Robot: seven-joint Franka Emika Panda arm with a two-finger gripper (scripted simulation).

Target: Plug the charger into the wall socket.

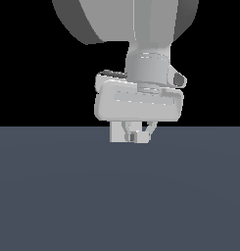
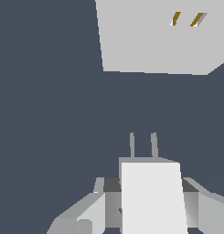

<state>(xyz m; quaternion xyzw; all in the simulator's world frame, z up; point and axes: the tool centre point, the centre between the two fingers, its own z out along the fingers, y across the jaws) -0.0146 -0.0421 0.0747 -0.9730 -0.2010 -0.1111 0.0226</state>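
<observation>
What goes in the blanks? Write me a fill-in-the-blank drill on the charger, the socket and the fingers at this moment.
1. The charger has ___ prongs sticking out of its front.
2. The charger is ___ plugged in: dark floor shows between the prongs and the wall socket.
3. The fingers are shut from both sides on the ___.

Missing words: two; not; charger.
</observation>
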